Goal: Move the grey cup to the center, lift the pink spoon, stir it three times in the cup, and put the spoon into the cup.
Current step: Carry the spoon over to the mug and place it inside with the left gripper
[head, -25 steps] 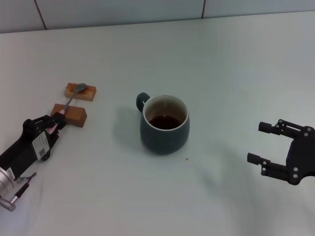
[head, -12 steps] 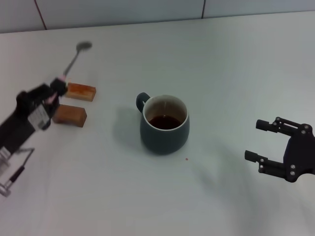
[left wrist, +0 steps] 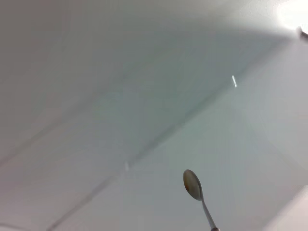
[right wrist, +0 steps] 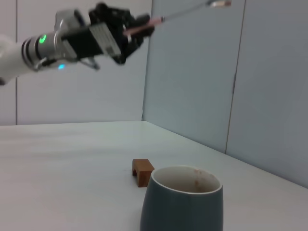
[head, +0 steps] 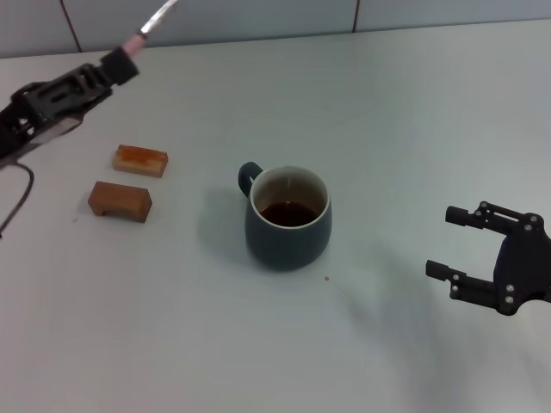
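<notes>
The grey cup (head: 287, 218) stands upright in the middle of the table with dark liquid inside; the right wrist view shows its rim and wall (right wrist: 182, 204). My left gripper (head: 116, 69) is raised high at the far left, shut on the pink spoon (head: 142, 30), which points up and away toward the wall. The spoon's metal bowl (left wrist: 192, 185) shows in the left wrist view, and its handle (right wrist: 144, 28) in the right wrist view. My right gripper (head: 456, 243) hovers open at the right, well apart from the cup.
Two small brown blocks (head: 140, 160) (head: 120, 200) lie on the table left of the cup. One block (right wrist: 142, 171) shows behind the cup in the right wrist view. A tiled wall (head: 258, 17) runs along the table's far edge.
My left gripper has lifted the spoon off the two brown blocks and carried it up and back, high above the table. The right gripper has barely shifted.
</notes>
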Robot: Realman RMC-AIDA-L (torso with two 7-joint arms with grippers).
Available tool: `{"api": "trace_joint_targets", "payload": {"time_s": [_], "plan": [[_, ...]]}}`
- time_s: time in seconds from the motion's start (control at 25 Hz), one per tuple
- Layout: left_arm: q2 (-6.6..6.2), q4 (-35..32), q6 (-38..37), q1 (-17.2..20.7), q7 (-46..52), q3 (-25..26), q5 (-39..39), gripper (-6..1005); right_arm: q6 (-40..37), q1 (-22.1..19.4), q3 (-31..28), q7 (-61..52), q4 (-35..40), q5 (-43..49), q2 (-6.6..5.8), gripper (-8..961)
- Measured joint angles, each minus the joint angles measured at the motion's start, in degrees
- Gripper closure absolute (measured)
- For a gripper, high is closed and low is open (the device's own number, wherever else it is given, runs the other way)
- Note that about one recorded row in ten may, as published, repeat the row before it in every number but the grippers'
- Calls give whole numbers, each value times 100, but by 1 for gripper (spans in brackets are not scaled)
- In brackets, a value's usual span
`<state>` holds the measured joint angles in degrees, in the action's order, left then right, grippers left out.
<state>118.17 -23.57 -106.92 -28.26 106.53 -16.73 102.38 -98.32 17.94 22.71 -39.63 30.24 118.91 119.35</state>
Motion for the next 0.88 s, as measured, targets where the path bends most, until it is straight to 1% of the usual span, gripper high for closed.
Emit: {"api": "trace_joint_targets", "payload": {"time_s": [0.04, 0.08, 0.2, 0.24, 0.36, 0.4, 0.44, 0.6, 0.72, 0.76, 0.8, 0.88], "plan": [[1, -305, -109, -58, 21, -188, -8, 865, 2, 2, -3, 0, 0, 0, 0, 208], [10, -1255, -266, -140, 98, -810, -20, 865, 5, 4, -6, 0, 0, 0, -1, 208], [23, -2193, -289, -133, 214, -1372, -23, 865, 19, 1, -16, 0, 0, 0, -4, 208], [24, -2347, -288, -126, 232, -1459, -23, 865, 27, -2, -15, 0, 0, 0, -4, 208], [26, -3223, -269, -81, 308, -1947, -17, 865, 65, -17, -5, 0, 0, 0, -5, 208], [20, -3705, -242, -57, 339, -2210, 35, 865, 73, -22, -3, 0, 0, 0, -6, 208], [20, -3705, -242, -57, 339, -2210, 35, 865, 74, -31, -2, 0, 0, 0, -7, 208], [12, -4896, -111, 23, 528, -2893, 411, 866, 74, -52, -13, 1, 0, 0, -9, 208], [11, -5627, -50, -12, 721, -3358, 907, 866, 76, -58, -18, 3, 0, 0, -9, 208], [14, -6030, -14, -104, 861, -3684, 1308, 866, 77, -58, -18, 3, 0, 0, -9, 208], [14, -6030, -14, -104, 861, -3684, 1308, 866, 77, -58, -18, 3, 0, 0, -9, 208], [22, -6333, 33, -225, 981, -3987, 1757, 866, 77, -58, -20, 3, 0, 0, -9, 208]]}}
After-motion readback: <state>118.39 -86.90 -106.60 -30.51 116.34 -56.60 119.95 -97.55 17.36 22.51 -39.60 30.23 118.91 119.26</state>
